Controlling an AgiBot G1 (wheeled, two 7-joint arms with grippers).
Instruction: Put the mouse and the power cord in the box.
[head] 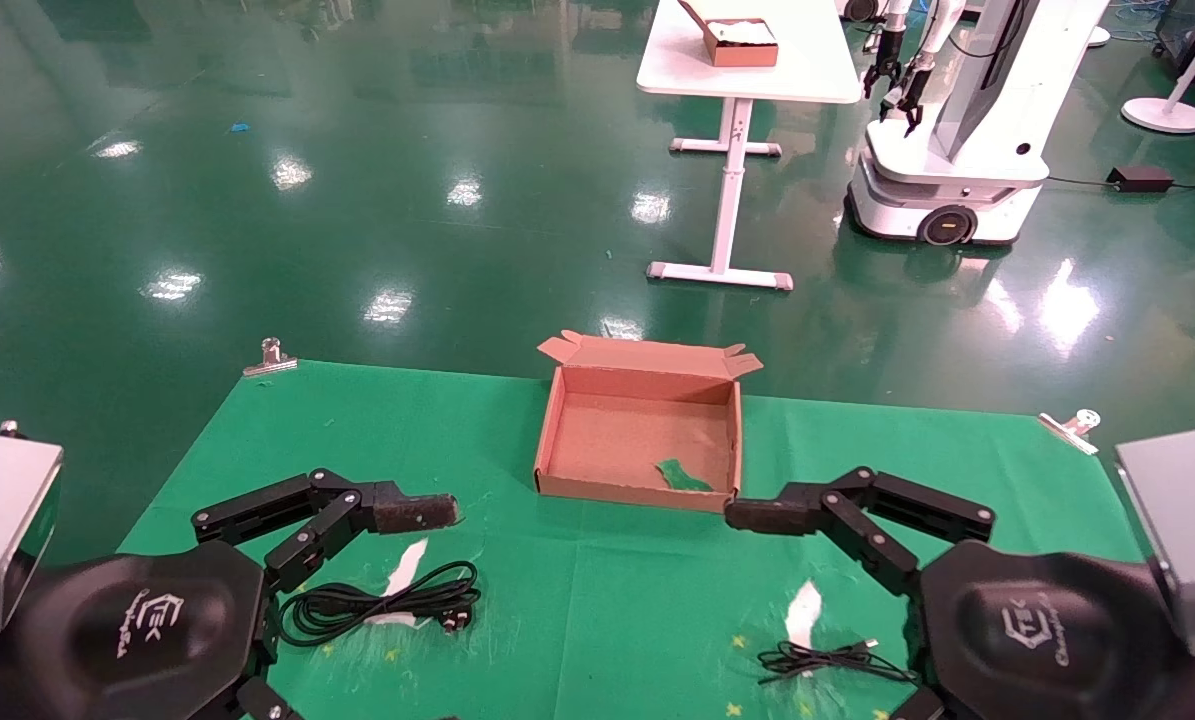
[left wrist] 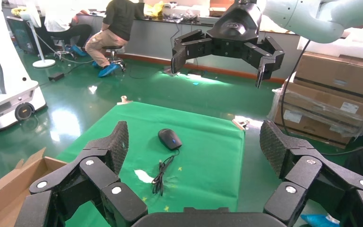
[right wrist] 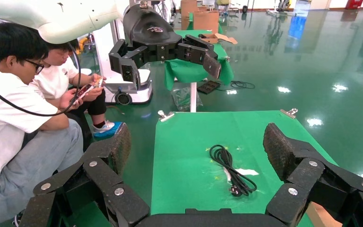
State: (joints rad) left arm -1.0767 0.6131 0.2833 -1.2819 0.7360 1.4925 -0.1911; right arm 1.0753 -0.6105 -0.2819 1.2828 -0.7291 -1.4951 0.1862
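The brown cardboard box (head: 637,430) stands open at the far middle of the green table, holding only a small green scrap (head: 682,475). The power cord (head: 377,600) lies coiled near the front left, its plug (right wrist: 237,190) at one end. In the left wrist view the black mouse (left wrist: 170,138) rests on the cloth with its thin cable (left wrist: 162,172) bundled beside it; the head view shows just that cable (head: 827,660). My left gripper (left wrist: 194,146) hovers open above the cord, one finger (head: 417,510) pointing toward the box. My right gripper (right wrist: 196,146) hovers open over the mouse side, empty.
White tape strips (head: 402,570) and small yellow marks dot the cloth. Metal clips (head: 270,358) hold its far corners. Beyond the table stand a white table with a smaller brown box (head: 742,42) and another robot (head: 957,150). Two seated people (right wrist: 23,123) are close beside the table.
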